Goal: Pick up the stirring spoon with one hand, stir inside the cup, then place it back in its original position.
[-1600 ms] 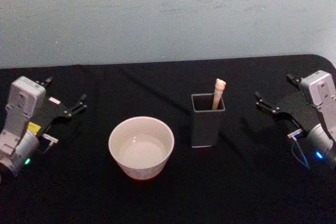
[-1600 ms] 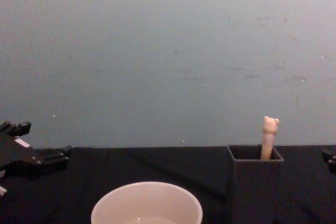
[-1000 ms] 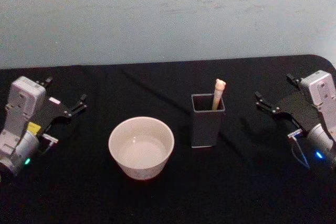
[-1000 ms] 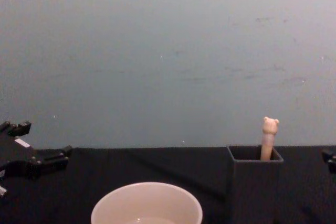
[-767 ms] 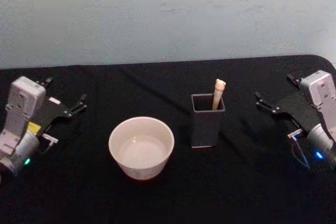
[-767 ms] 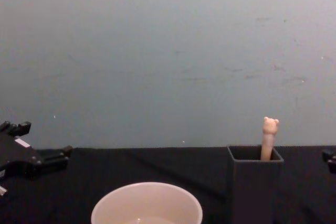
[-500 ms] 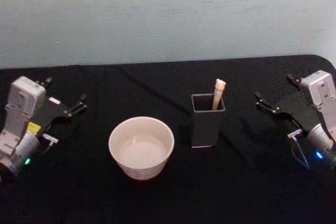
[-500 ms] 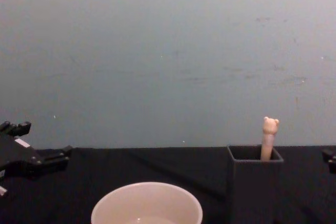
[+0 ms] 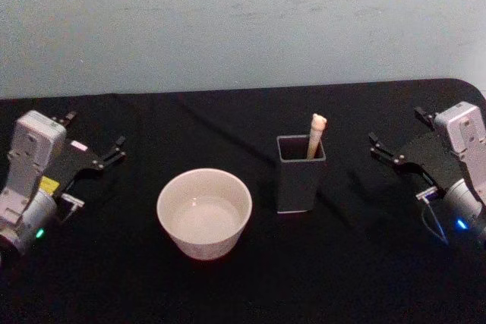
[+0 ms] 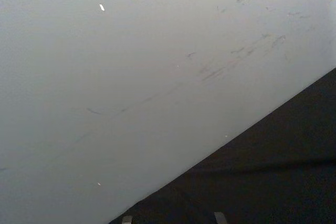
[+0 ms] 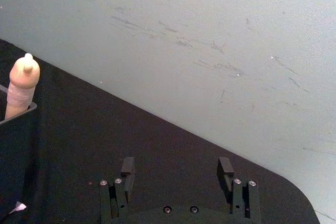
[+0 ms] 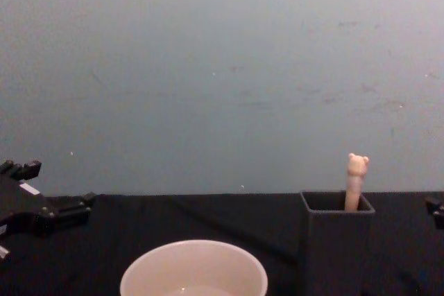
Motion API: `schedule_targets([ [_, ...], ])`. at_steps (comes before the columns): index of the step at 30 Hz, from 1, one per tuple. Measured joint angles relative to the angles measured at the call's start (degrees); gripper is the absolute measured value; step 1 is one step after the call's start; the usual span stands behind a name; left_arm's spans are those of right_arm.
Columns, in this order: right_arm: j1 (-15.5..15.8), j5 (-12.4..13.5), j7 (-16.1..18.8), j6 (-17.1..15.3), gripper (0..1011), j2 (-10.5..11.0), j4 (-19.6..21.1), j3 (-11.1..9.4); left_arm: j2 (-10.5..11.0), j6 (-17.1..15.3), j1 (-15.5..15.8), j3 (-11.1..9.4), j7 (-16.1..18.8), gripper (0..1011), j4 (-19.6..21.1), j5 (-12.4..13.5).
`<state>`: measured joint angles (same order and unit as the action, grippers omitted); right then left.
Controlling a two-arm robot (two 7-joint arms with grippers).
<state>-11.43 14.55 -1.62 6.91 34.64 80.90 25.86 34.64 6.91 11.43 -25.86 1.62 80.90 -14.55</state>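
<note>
Spoon (image 9: 316, 133) stands in the holder (image 9: 301, 180), beside the cup (image 9: 203, 214). Left gripper (image 9: 97, 130) and right gripper (image 9: 395, 127) flank the worktop (image 9: 243, 286), both jaws released.

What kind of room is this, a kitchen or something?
Likely a robot test bench, not a kitchen: a black-draped table against a bare pale wall, left gripper and right gripper flanking one cup and a stirring spoon in a holder.

The spoon (image 9: 315, 137) (image 12: 355, 184) (image 11: 21, 84), a slim beige stick with a small bear-head top, stands in the dark square holder (image 9: 298, 187), leaning slightly right. The cup (image 9: 200, 247) (image 12: 193, 244), wide, round and cream-white, stands upright left of the holder, slightly nearer, not touching it.
</note>
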Motion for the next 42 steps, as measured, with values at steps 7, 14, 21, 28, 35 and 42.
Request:
schedule_targets([
  [7,0.0,0.0,0.0,0.0,1002,0.0,0.0,0.0,0.0,0.0,0.0,0.0,0.0,1002,0.0,0.0],
  [14,0.0,0.0,0.0,0.0,1002,0.0,0.0,0.0,0.0,0.0,0.0,0.0,0.0,1001,0.0,0.0],
  [21,0.1,-0.3,1.0,0.2,1002,-0.5,-0.1,-0.9,0.0,0.0,0.0,0.0,0.0,1001,0.0,0.0],
  [28,0.8,2.1,4.0,0.2,1002,-0.7,1.1,-2.9,0.0,0.0,0.0,0.0,0.0,1001,0.0,0.0],
  [35,2.9,6.6,8.3,-1.0,1002,0.4,4.6,-5.7,0.0,0.0,0.0,0.0,0.0,1002,0.0,0.0],
  [42,5.7,12.0,13.1,-2.6,1002,1.5,9.0,-8.9,0.0,0.0,0.0,0.0,0.0,1001,0.0,0.0],
])
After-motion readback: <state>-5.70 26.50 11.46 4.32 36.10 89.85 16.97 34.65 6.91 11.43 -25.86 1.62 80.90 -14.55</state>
